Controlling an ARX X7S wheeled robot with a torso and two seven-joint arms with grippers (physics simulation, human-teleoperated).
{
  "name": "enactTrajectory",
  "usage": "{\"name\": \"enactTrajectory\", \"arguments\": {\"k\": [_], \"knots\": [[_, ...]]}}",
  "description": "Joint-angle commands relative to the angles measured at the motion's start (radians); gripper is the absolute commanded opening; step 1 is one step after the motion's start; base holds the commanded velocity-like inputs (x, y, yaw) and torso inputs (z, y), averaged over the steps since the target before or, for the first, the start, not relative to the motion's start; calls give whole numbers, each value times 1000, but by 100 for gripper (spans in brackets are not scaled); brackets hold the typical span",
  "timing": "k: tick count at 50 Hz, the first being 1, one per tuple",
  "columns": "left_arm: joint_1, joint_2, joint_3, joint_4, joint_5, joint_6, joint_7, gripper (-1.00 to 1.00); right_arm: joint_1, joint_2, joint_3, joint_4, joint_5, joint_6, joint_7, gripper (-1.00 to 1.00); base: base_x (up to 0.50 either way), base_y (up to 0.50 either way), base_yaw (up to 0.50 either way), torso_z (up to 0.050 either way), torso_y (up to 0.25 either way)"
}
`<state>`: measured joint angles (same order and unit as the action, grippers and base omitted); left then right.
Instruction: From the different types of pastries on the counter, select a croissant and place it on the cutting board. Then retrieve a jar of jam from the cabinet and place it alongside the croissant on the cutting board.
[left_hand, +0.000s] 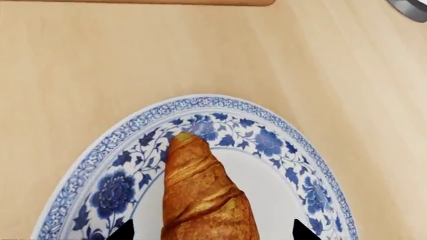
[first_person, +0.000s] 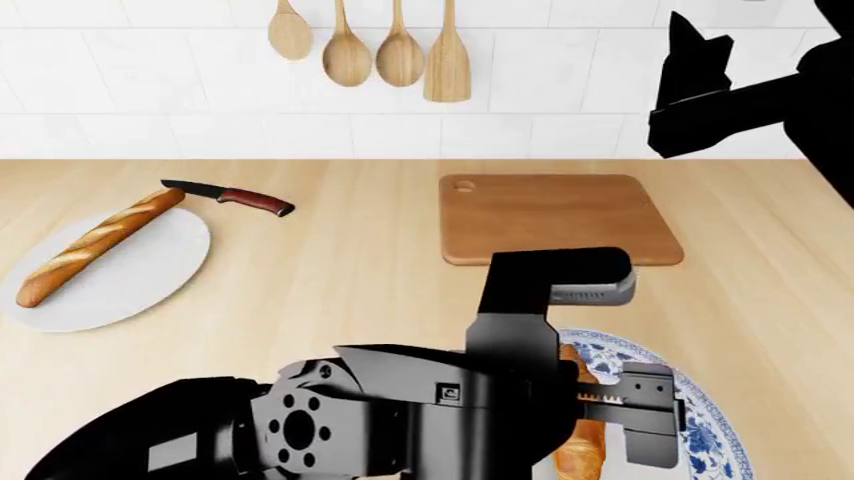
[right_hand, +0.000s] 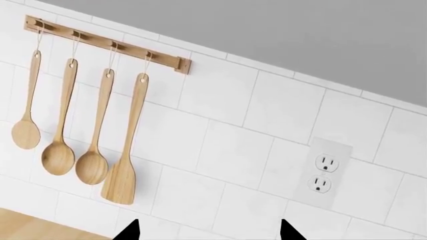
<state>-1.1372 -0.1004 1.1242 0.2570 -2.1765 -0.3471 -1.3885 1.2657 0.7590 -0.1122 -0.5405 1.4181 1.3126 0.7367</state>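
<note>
One croissant (left_hand: 203, 195) on floral blue plate (left_hand: 120, 150), left pincer (left_hand: 213, 231) open astride

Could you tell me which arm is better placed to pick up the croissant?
Left. Its gripper hangs open right over the croissant on the blue plate, while the right gripper is raised toward the wall.

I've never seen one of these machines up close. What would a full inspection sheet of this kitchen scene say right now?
Surface: pale wood counter.
Job's things: croissant lying on blue-patterned plate; cutting board bare; jam jar not seen.
Clutter: baguette on white plate; knife beside it.
Claws: left claw open, astride the croissant; right claw open, raised, facing the wall.
Cables: nothing seen.
Surroundings: white tiles, hanging wooden spoons, wall outlet.
</note>
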Motion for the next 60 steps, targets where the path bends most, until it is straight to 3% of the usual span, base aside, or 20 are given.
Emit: {"name": "enactTrajectory", "arguments": {"k": [1,22,23,49,60], "knots": [[11,-1,31,-21,-3,-10,32,100,-11,7,-6,-1,-12,-15,-9,100,0,0,0,0,0],[11,-4,76,-23,-6,-19,37,100,-18,23,-9,-1,-15,-33,-10,100,0,0,0,0,0],[10,-3,77,-22,-6,-19,37,-100,-18,23,-9,-1,-14,-34,-9,100,0,0,0,0,0],[-123,14,87,-3,-49,-68,7,-100,-16,34,-17,-1,-3,-47,-1,100,0,0,0,0,-1],[-246,10,35,-43,-69,-126,94,-100,-21,40,-24,-3,-12,-57,-11,100,0,0,0,0,0]]}}
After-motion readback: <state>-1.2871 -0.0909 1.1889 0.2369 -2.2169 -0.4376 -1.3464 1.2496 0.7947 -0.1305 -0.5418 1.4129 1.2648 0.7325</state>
